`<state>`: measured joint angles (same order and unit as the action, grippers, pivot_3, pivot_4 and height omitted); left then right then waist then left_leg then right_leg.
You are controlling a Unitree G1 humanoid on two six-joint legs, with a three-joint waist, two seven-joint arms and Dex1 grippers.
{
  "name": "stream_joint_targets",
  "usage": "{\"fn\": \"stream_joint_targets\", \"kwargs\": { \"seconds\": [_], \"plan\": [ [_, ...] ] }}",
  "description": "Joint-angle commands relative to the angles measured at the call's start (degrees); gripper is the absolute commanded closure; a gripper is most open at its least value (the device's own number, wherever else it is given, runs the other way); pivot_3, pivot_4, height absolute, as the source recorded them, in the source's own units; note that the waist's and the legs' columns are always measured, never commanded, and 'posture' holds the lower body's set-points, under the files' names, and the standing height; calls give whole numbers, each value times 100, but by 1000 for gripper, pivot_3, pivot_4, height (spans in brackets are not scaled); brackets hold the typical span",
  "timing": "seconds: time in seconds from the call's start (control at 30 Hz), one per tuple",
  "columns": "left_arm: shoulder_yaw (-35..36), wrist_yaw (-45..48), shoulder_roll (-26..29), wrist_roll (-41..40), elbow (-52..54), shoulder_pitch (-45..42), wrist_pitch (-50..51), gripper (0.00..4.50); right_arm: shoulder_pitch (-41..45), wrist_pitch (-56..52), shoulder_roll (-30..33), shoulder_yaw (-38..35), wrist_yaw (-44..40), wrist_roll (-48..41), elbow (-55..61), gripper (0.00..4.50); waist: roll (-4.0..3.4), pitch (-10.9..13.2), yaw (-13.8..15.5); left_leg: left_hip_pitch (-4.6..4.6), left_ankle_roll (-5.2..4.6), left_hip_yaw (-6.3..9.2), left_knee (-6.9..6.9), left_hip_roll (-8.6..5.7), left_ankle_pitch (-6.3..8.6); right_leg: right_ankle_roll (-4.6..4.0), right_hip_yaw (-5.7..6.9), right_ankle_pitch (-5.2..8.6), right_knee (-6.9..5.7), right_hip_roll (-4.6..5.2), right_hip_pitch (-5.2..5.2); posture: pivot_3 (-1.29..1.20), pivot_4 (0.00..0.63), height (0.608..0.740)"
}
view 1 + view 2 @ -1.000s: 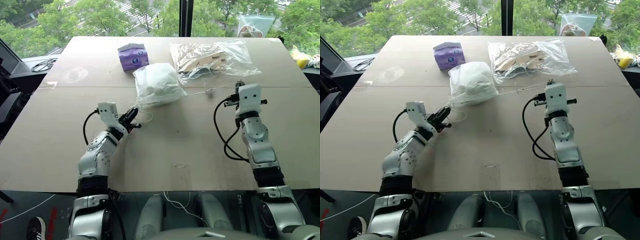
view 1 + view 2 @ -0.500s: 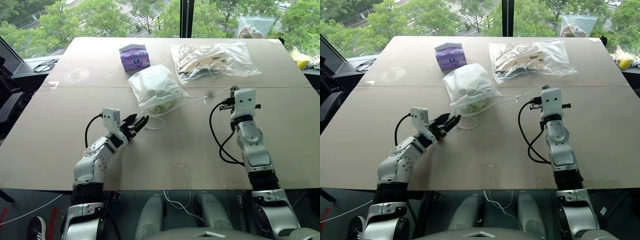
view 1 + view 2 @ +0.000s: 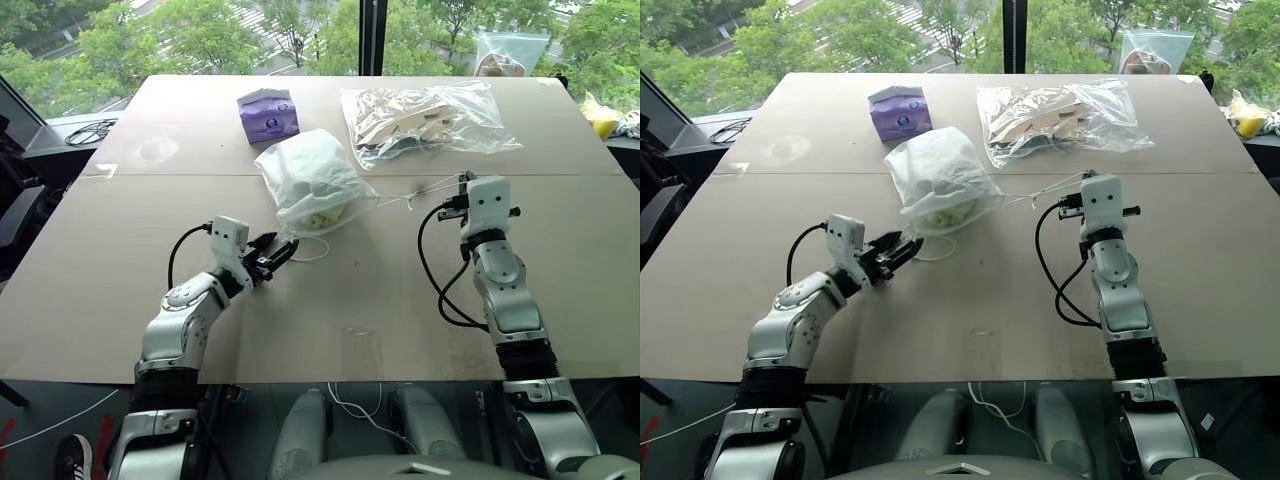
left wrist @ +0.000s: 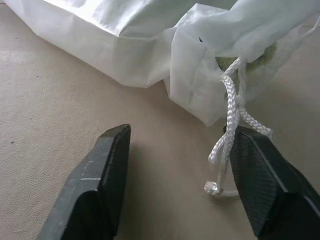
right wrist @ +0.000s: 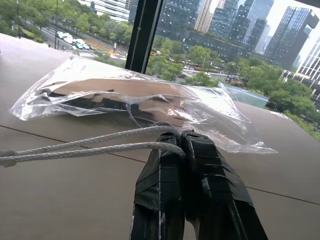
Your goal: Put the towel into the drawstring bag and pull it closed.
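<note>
Beige tabletop by windows, thin white translucent drawstring bag [image 3: 312, 183] lying mid-table, now slumped lower, pale-green ribbed towel [image 4: 250, 56] showing inside its mouth; left gripper [image 4: 177, 165], reopened since clamping two seconds ago, well open and closing again around left cord [image 4: 231, 117]; right gripper [image 5: 182, 150] keeping right cord [image 5: 85, 148] pinched; closing pull unfinished

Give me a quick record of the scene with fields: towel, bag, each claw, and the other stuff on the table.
towel: inside the drawstring bag, green showing at its mouth
drawstring bag: lying on the table, mouth gathered
left claw: open, by the bag's mouth, one cord between its fingers
right claw: shut on the other cord
other items: purple tissue pack, clear plastic bag
</note>
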<state>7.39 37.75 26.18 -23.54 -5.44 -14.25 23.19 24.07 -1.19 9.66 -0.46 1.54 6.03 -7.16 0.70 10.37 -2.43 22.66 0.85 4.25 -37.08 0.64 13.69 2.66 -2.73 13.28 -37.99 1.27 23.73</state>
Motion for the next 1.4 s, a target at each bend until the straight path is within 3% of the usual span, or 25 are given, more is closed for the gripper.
{"fn": "stream_joint_targets", "kwargs": {
  "seconds": [0.03,0.1,0.27,0.33,0.4,0.53,0.93,1.4],
  "plan": [
    [-341,85,47,222,36,236,217,3501,122,56,-15,-21,-15,4,221,4500,-4,-2,7,0,0,0,0,0,0,0,0,0,0,0,0,0,150,740],
    [-370,-38,125,395,88,277,217,4469,125,63,-15,-25,-15,2,209,4500,-4,-3,9,0,0,1,0,0,0,0,1,0,0,0,0,0,150,740],
    [24,-806,-23,684,-30,243,-171,4469,143,91,-13,-45,20,20,179,4500,-9,-6,5,-4,0,1,-1,-1,0,0,0,0,-2,1,-1,0,150,740],
    [371,-1419,-177,841,-224,83,-720,4469,150,106,11,-84,123,86,166,4500,-9,-6,8,-8,0,2,-1,0,-1,0,1,0,-4,1,-3,0,150,740],
    [539,-2163,18,1496,-481,-133,-1691,4469,159,131,72,-207,333,191,151,4500,-4,-4,-5,-11,1,6,-2,3,-3,-7,3,-6,-5,-4,-3,0,150,740],
    [763,-2778,196,1912,-828,-415,-2635,4469,177,134,169,-424,693,312,136,4500,0,0,11,-10,13,12,1,25,-11,-17,8,-12,-4,-29,2,0,150,740],
    [1937,-4040,69,1138,-1613,-1211,-2132,4469,158,-78,264,-1062,1339,114,15,4500,4,0,11,11,23,11,3,9,-16,-12,11,-27,11,-10,3,0,150,740],
    [2318,-4859,421,1100,-2572,-1704,-2416,4469,30,-573,-62,-2239,2699,-588,129,4500,5,0,10,10,24,12,2,8,-17,-12,10,-28,7,-11,2,0,150,740]
  ]
}}
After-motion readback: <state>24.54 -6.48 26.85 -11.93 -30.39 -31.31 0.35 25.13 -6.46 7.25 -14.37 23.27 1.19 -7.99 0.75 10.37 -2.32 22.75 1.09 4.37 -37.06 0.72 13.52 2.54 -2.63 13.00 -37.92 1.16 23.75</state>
